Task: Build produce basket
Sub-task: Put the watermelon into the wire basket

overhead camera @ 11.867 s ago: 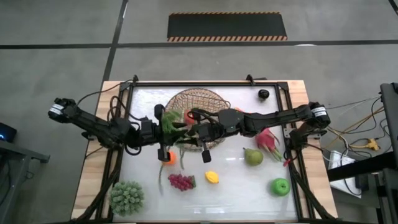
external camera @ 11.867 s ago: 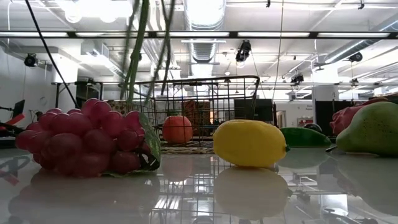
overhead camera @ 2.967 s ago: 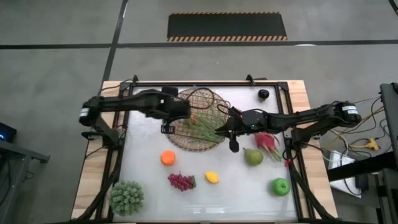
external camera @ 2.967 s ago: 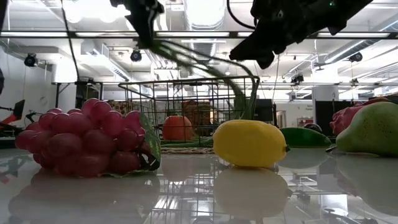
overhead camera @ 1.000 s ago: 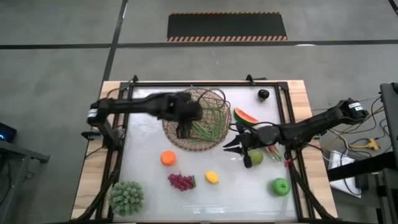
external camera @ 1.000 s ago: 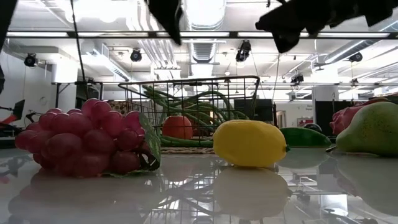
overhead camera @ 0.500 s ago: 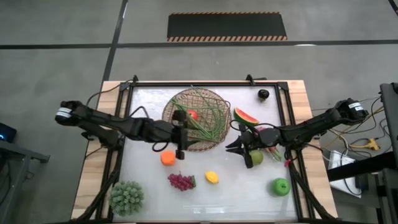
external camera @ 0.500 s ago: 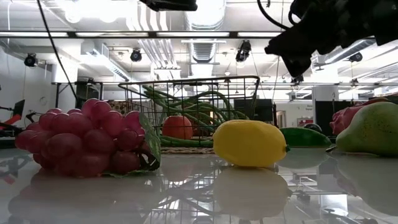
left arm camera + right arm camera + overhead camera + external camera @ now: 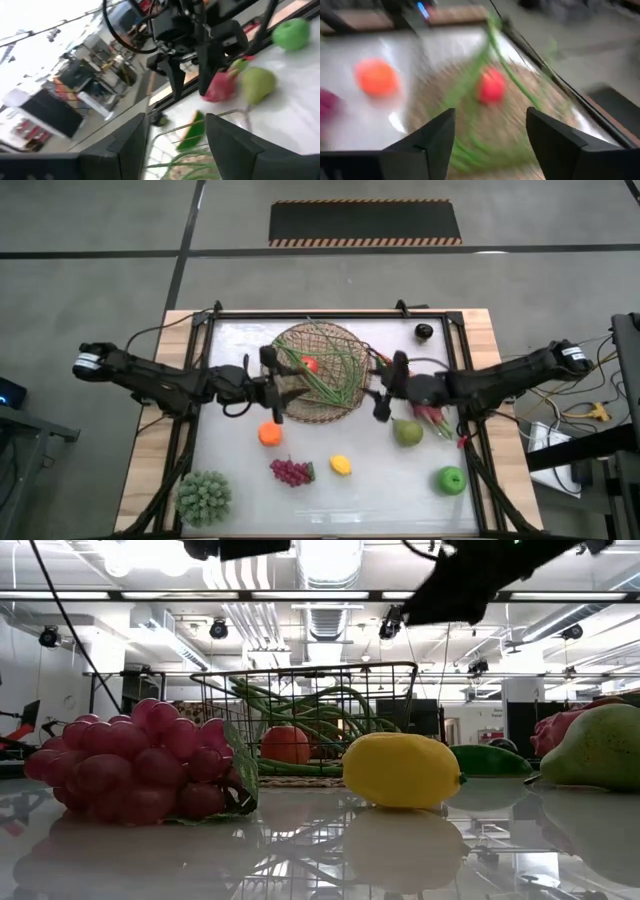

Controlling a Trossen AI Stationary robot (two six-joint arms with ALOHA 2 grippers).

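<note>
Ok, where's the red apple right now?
High view: the red apple lies inside the basket, near its middle, among the green stalks, between the two hands.

The high view looks straight down on the whole counter [image 9: 240,480] and both arms. The low view sits at counter height, close behind the grapes [image 9: 140,762] and lemon [image 9: 400,770], facing the basket [image 9: 310,715]. Both wrist views look over that basket too.
</note>
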